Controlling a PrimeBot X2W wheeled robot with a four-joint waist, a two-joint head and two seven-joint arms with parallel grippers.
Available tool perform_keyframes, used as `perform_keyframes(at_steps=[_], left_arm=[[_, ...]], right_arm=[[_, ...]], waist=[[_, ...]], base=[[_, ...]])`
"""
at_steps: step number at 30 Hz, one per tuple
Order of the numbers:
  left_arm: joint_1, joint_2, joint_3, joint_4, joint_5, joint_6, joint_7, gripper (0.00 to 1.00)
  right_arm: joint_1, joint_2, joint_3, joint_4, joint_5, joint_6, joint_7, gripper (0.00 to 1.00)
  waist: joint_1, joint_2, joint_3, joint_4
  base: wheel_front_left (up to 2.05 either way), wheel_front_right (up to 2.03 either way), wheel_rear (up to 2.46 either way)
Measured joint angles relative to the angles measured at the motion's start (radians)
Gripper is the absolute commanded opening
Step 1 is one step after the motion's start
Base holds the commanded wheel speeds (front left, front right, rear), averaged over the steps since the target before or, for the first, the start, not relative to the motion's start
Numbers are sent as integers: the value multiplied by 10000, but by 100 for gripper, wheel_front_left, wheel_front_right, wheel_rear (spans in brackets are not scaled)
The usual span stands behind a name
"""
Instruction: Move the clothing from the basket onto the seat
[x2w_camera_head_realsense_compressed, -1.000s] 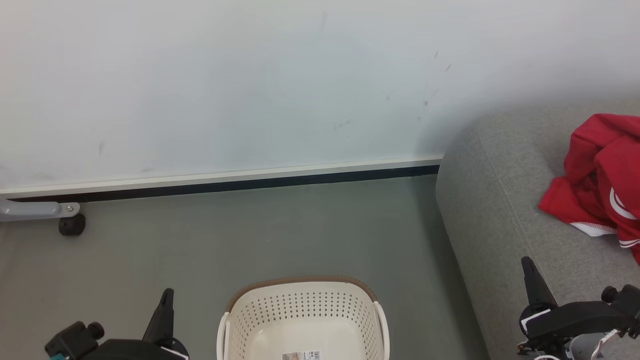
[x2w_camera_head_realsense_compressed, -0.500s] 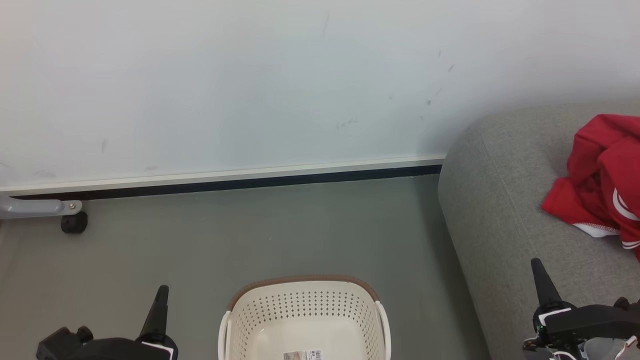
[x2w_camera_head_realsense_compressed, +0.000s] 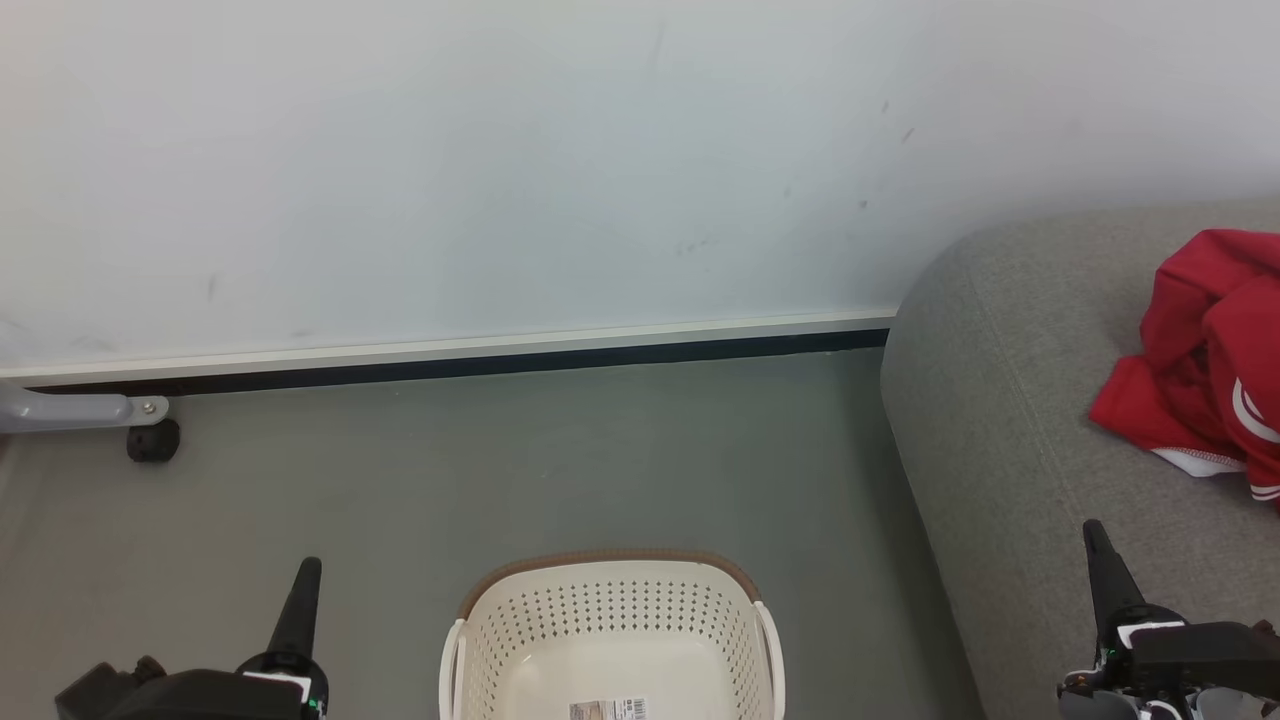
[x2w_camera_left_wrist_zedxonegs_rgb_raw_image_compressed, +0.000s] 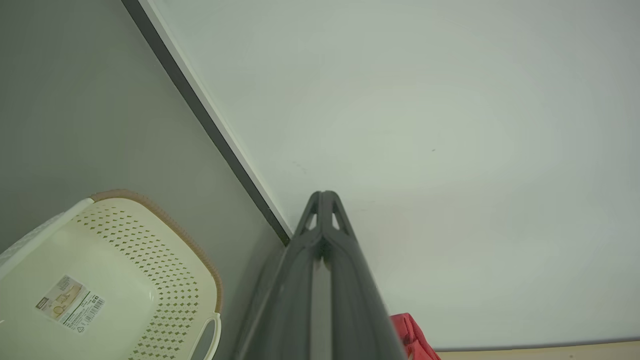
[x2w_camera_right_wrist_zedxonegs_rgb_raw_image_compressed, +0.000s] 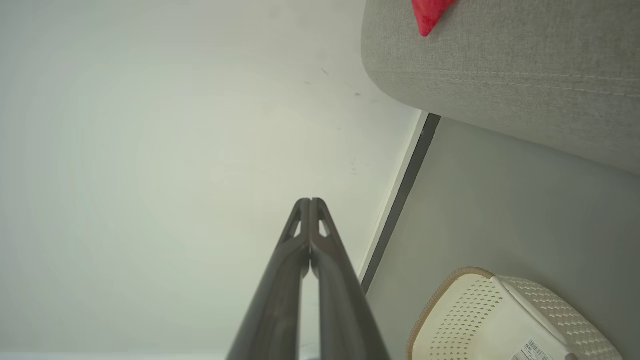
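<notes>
basket (x2w_camera_head_realsense_compressed: 610, 612): label (x2w_camera_head_realsense_compressed: 605, 710) on its bottom | clothing (x2w_camera_head_realsense_compressed: 1205, 360): on seat (x2w_camera_head_realsense_compressed: 1000, 430) | left pincer (x2w_camera_head_realsense_compressed: 307, 568), right pincer (x2w_camera_head_realsense_compressed: 1093, 528): both clenched

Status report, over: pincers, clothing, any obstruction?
Left pincer shut, right pincer shut, nothing held. Clothing on seat; basket bottom bare. Caster far left, off the path.

One cream basket (x2w_camera_head_realsense_compressed: 610, 605), with two side handles (x2w_camera_head_realsense_compressed: 770, 640) and a single paper label (x2w_camera_head_realsense_compressed: 605, 710) on its bottom, and one grey seat (x2w_camera_head_realsense_compressed: 1000, 430). One heap of red clothing (x2w_camera_head_realsense_compressed: 1200, 370), though whether it holds one garment or two cannot be told from here. Two grippers, the left gripper (x2w_camera_head_realsense_compressed: 306, 578) and the right gripper (x2w_camera_head_realsense_compressed: 1097, 540), and one black caster (x2w_camera_head_realsense_compressed: 153, 440) on one grey metal leg (x2w_camera_head_realsense_compressed: 60, 410).
</notes>
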Motion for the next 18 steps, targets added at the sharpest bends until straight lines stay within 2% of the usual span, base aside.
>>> perform_keyframes(at_steps=[10, 18], left_arm=[[-161, -73, 259, 247, -1338, -318, 176, 0], [-332, -136, 416, 362, -2242, -414, 267, 0]], right_arm=[[3, 196, -477, 130, 1267, 251, 209, 0], [7, 347, -777, 186, 2038, 380, 337, 0]], waist=[[0, 0, 17, 43], [0, 0, 27, 67]], base=[[0, 0, 0], [0, 0, 0]])
